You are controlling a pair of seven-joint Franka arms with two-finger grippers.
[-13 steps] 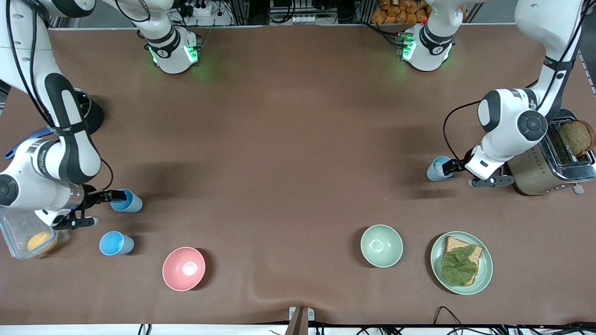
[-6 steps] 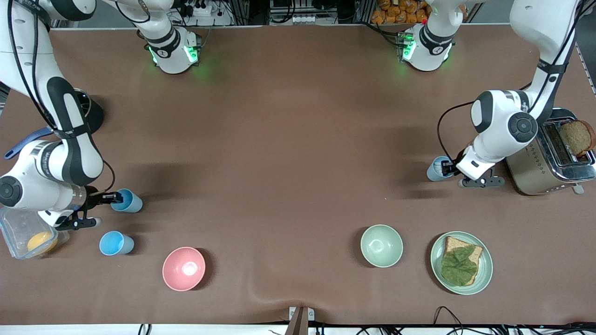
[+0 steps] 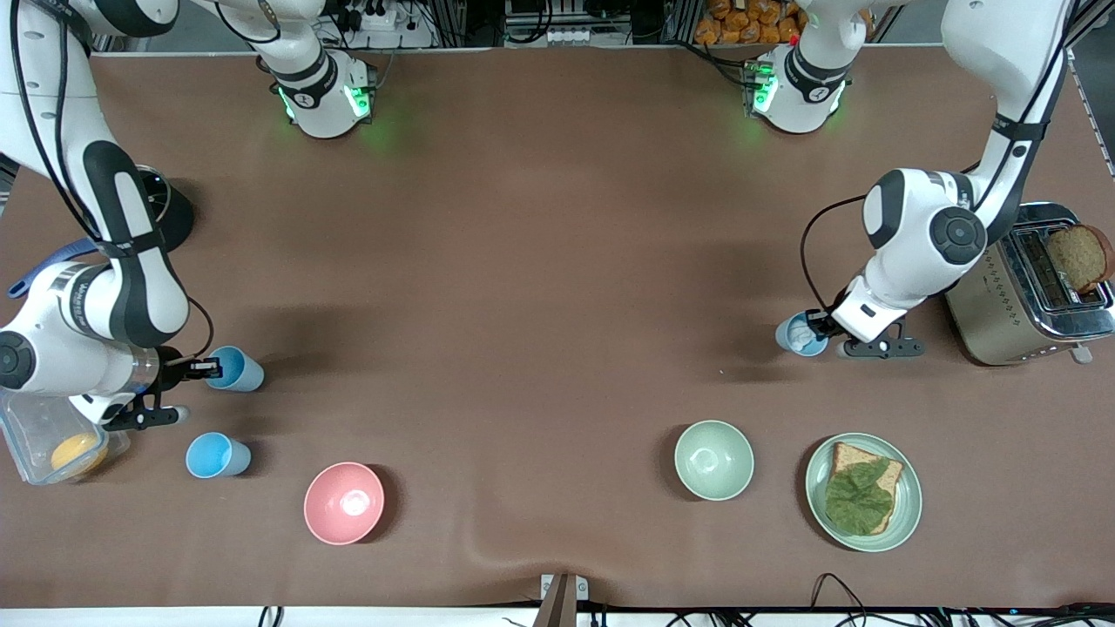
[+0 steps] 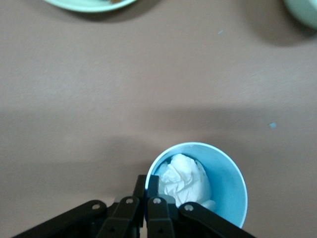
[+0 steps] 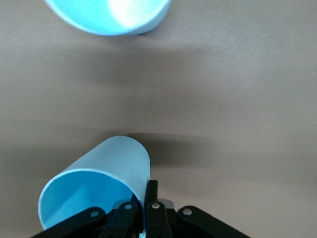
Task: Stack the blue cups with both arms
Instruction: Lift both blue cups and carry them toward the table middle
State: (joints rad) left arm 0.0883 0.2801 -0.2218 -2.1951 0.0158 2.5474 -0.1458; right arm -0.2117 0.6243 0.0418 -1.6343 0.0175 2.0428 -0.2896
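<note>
A blue cup (image 3: 236,369) is gripped by its rim in the clenched right tool (image 3: 209,368) near the right arm's end of the desk (image 3: 540,261); in the right wrist view this cup (image 5: 99,186) is seen tilted, one finger (image 5: 150,196) pressed on its wall. A second blue cup (image 3: 217,455) stands on the desk nearer to the front camera, beside a pink bowl (image 3: 343,502). Toward the left arm's end, a paler blue cup (image 3: 798,334) is clasped at its rim by the closed left tool (image 3: 817,326), close to a toaster (image 3: 1028,296); crumpled white paper (image 4: 184,181) is seen inside that cup (image 4: 225,181) in the left wrist view. A pale green bowl (image 3: 713,459) and a plate (image 3: 819,488) carrying bread with a leaf (image 3: 858,496) are placed nearer to the front camera.
</note>
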